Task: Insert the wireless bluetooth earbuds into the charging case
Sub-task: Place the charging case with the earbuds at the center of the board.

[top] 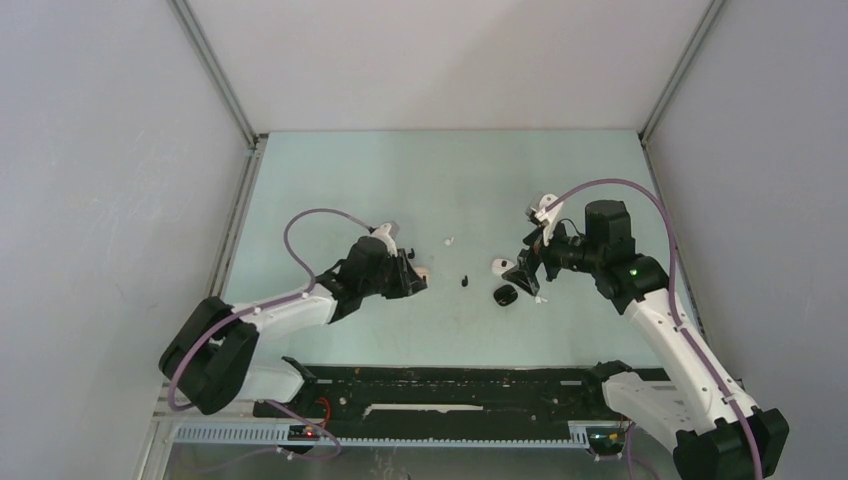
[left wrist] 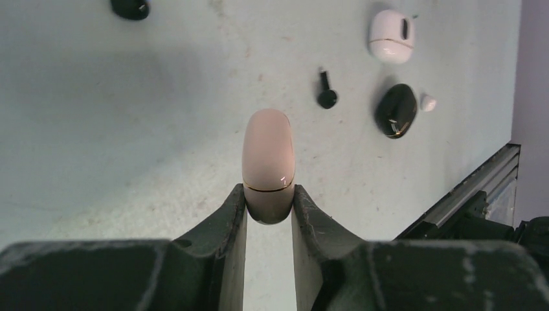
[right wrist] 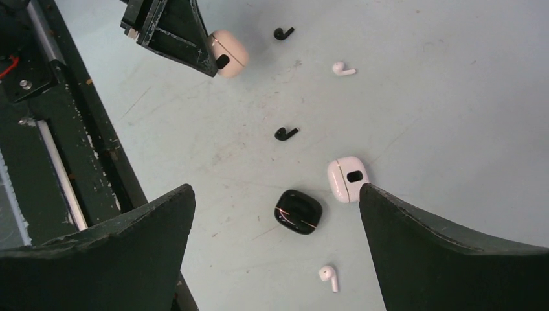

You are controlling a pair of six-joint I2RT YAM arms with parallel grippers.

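Note:
My left gripper [left wrist: 268, 194] is shut on the near end of a closed cream charging case [left wrist: 268, 155], low over the table; it also shows in the right wrist view [right wrist: 228, 53]. My right gripper [right wrist: 275, 191] is wide open and empty, hovering above a closed black case [right wrist: 298, 212], a white case [right wrist: 347, 179] and a white earbud [right wrist: 329, 276]. A black earbud [right wrist: 285, 133] lies between the two grippers. Another black earbud [right wrist: 283, 32] and a white earbud [right wrist: 343, 68] lie farther off. In the top view the left gripper [top: 412, 278] and the right gripper [top: 525, 268] face each other.
The black rail [top: 450, 385] runs along the near table edge, and it also shows at the left of the right wrist view [right wrist: 58, 155]. Grey walls enclose the table on three sides. The black case [left wrist: 395, 110], the white case [left wrist: 391, 35] and a black earbud [left wrist: 325, 94] lie ahead of the left gripper.

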